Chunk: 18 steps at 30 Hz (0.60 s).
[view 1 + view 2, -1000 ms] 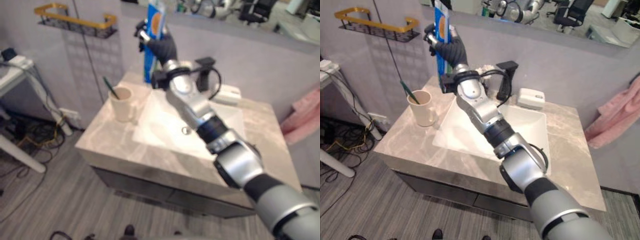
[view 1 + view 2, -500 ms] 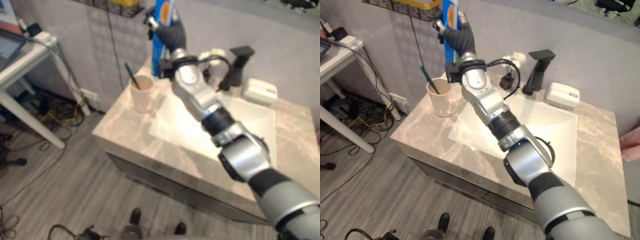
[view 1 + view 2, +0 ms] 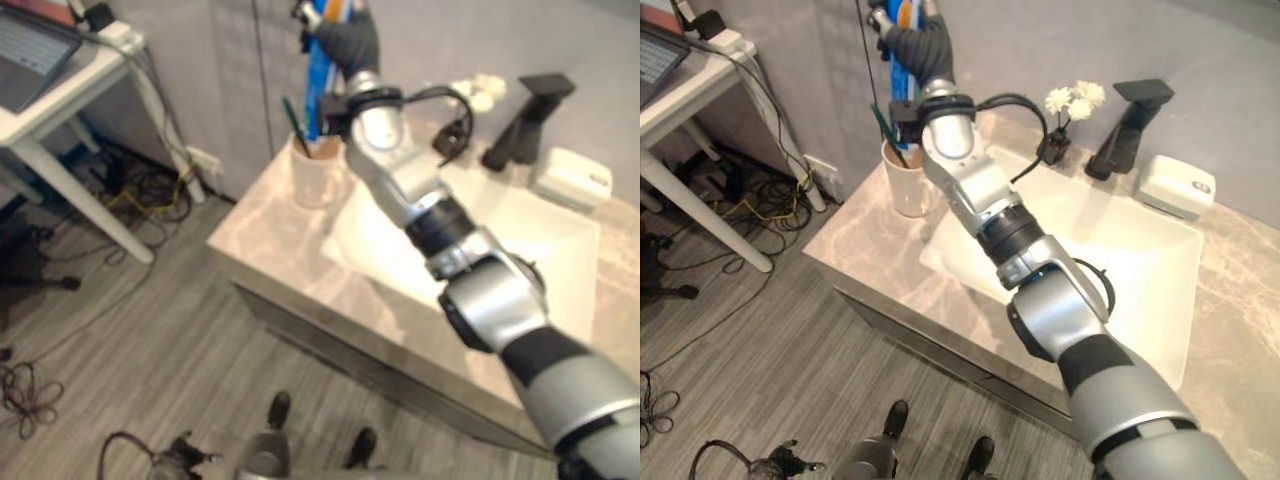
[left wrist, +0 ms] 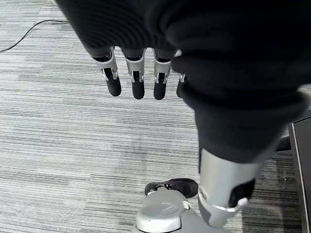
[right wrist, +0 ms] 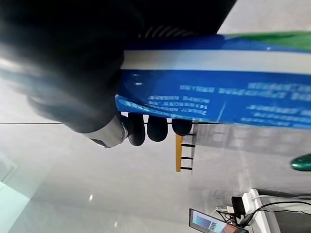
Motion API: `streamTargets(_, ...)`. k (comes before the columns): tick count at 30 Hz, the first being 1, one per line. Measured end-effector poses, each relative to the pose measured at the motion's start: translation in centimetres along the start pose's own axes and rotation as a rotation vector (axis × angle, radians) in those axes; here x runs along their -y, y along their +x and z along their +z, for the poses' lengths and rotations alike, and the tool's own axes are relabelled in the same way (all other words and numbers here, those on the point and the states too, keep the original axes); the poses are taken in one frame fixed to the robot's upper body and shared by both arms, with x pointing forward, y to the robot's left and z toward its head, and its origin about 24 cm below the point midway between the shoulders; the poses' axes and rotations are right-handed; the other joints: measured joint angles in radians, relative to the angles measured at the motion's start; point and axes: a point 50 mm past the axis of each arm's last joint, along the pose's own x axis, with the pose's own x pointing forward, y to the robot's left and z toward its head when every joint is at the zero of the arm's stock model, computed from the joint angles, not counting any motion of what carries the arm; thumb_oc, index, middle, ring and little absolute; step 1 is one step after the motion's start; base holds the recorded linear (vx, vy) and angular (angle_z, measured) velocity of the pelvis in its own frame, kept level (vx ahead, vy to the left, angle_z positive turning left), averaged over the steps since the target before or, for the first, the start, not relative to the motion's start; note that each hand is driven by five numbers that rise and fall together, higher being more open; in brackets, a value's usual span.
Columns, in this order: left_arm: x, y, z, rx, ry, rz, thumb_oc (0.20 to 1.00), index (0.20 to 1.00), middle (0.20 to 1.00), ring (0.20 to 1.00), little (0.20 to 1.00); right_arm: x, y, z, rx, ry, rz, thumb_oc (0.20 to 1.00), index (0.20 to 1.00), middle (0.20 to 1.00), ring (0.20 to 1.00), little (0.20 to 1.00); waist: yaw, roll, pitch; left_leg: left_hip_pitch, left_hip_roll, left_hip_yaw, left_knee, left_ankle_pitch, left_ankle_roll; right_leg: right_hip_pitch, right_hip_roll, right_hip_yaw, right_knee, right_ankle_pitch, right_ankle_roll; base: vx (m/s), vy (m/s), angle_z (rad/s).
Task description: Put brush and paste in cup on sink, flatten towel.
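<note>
Right arm (image 3: 1040, 300): silver-grey shells, black joint bands. Right hand (image 3: 920, 45): dark ribbed cover. Left hand (image 4: 136, 80): silver fingers, dark tips, dark ribbed cover over back and wrist.

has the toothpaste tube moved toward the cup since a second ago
Yes. The toothpaste tube, held in the right hand, was off to the cup's faucet side; now it stands directly above the cup, lower end at the rim.
</note>
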Motion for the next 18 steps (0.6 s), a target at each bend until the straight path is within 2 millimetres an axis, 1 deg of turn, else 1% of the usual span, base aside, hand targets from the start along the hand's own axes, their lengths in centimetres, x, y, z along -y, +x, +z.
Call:
streamTargets(6,-0.1,0.0,0.3,0.014,0.006,0.003,1.000,1.000,1.000,1.000,1.000,0.0,0.0,0.0,-0.001,0.000,0.000,0.200,0.200,0.200,0.200,0.200,-0.001,0.001,0.001,0.001,-0.006,0.002,0.000,0.000,0.000,0.000,-0.007,0.001,0.000,0.000,0.000,0.00,0.000,0.00)
streamTargets(11,0.2,0.0,1.5,0.063,-0.004,0.009,1.000,1.000,1.000,1.000,1.000,-0.6,-0.4,-0.6,-0.018,0.020,0.013,0.200,0.200,0.200,0.200,0.200,-0.002,0.001,0.002,0.004,-0.007,0.019,0.001,-0.001,0.001,-0.003,-0.010,0.014,0.000,0.004,0.004,-0.01,-0.001,-0.05)
streamTargets(13,0.2,0.1,1.9,0.072,-0.007,0.008,1.000,1.000,1.000,1.000,1.000,-0.5,-0.4,-0.7,-0.021,0.018,0.010,0.200,0.200,0.200,0.200,0.200,-0.003,0.001,0.002,0.004,-0.007,0.020,0.003,-0.001,0.002,-0.003,-0.010,0.015,0.000,0.005,0.004,-0.01,-0.001,-0.03)
streamTargets(18,0.4,0.1,2.0,0.073,-0.008,0.006,1.000,1.000,1.000,1.000,1.000,-0.4,-0.5,-1.0,-0.029,0.019,0.011,0.200,0.200,0.200,0.200,0.200,-0.004,0.001,0.003,0.004,-0.007,0.020,0.004,-0.001,0.002,-0.003,-0.010,0.016,0.000,0.005,0.005,0.00,0.000,0.00)
